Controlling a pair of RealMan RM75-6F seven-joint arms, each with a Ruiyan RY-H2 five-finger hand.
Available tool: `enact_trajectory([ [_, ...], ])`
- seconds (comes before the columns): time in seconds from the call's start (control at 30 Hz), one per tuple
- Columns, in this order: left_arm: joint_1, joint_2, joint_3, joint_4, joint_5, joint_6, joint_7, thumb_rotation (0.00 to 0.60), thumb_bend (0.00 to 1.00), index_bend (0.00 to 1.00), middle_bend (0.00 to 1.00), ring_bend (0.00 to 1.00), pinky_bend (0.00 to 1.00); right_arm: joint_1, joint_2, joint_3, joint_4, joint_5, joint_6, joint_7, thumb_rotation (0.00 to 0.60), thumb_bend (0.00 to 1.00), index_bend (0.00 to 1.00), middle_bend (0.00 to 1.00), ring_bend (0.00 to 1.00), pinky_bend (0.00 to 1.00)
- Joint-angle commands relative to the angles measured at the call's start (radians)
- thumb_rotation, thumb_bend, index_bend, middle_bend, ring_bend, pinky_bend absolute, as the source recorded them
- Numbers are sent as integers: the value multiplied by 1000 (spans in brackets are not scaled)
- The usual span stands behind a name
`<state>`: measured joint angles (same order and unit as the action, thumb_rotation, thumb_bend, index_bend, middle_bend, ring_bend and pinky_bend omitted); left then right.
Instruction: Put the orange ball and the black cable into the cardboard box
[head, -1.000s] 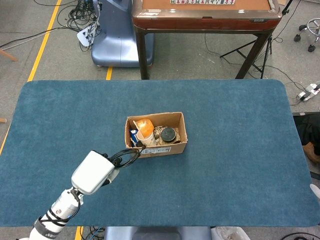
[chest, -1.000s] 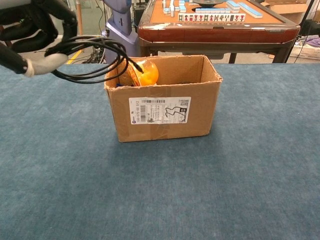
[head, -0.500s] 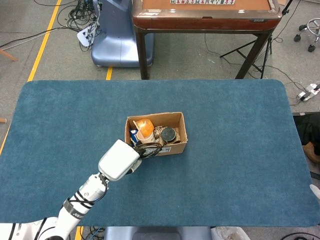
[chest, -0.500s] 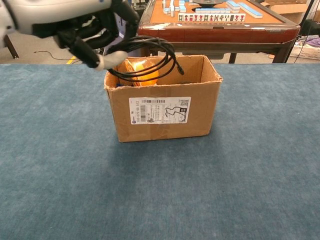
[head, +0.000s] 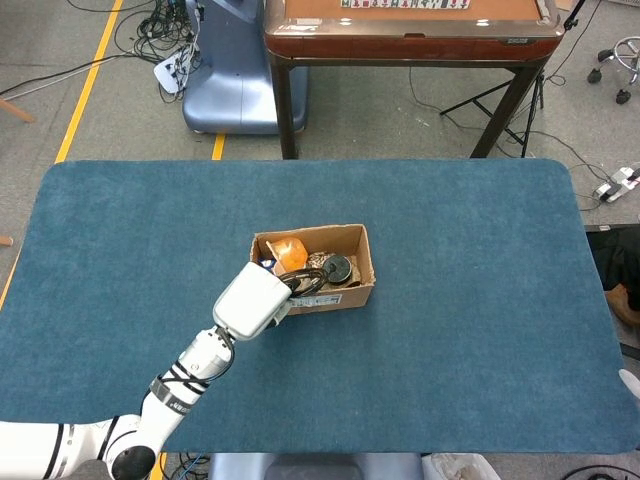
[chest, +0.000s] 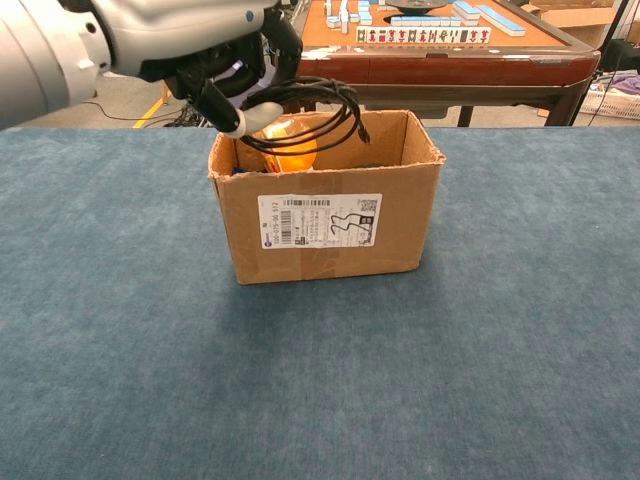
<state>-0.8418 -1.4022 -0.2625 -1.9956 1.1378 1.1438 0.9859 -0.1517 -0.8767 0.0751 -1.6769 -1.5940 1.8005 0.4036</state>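
The cardboard box (head: 357, 262) (chest: 330, 215) stands open-topped at the middle of the blue table. The orange ball (head: 291, 252) (chest: 288, 146) lies inside it at its left end. My left hand (head: 253, 300) (chest: 215, 55) hovers over the box's left front corner and grips the coiled black cable (head: 309, 281) (chest: 310, 112). The coil hangs above the box opening, its loose end pointing right. The tip of my right hand shows at the head view's right edge.
Other small items lie in the box, among them a round black one (head: 337, 267). A wooden mahjong table (head: 410, 30) (chest: 440, 45) stands beyond the far edge, with a blue machine base (head: 235, 75) to its left.
My left hand has carried the cable from left of the box rightward, so the coil now hangs over the box opening.
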Motion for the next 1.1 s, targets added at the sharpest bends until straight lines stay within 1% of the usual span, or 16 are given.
enact_trajectory([
  [0.03,-14,-8,4,15,-16,-4,2,600,457,635,842,800,945,0,0,0,0,0,0,0,600,98,254,365,292,287],
  [0.2,-31,-13,14,27,-38,-7,2,600,455,623,834,789,938,0,0,0,1,2,0,3,600,98,254,365,292,287],
  [0.3,-39,-17,17,32,-50,-3,-3,600,449,579,829,782,933,0,0,0,2,2,1,4,600,98,254,365,292,287],
  [0.33,-42,-19,18,36,-52,-2,-4,600,448,540,828,780,932,0,0,-1,2,1,1,4,600,97,254,365,292,287],
  [0.43,-49,-25,24,48,-60,3,-5,600,438,379,824,776,930,0,0,-1,2,0,0,3,600,98,254,365,292,287],
  [0.53,-56,-34,29,64,-65,11,-2,600,367,237,822,773,929,1,0,-2,1,-1,-1,1,600,98,254,365,292,287],
  [0.63,-60,-41,34,81,-44,17,-22,600,302,161,822,773,929,2,0,-2,1,-1,-1,1,600,98,254,365,292,287],
  [0.73,-56,-41,41,94,-20,26,-48,600,262,123,822,773,930,2,0,-2,2,0,-2,3,600,98,254,365,292,287],
  [0.83,-49,-31,52,88,-13,41,-44,600,256,114,822,772,929,2,0,-3,3,0,-3,4,600,98,254,365,292,287],
  [0.93,-31,-6,76,60,-17,64,-11,600,255,115,817,761,929,3,1,-4,3,-1,-4,3,600,97,254,365,292,287],
  [1.1,23,64,135,-16,-26,126,52,600,255,125,798,737,921,6,-1,-5,0,0,-12,-8,600,98,254,365,292,287],
])
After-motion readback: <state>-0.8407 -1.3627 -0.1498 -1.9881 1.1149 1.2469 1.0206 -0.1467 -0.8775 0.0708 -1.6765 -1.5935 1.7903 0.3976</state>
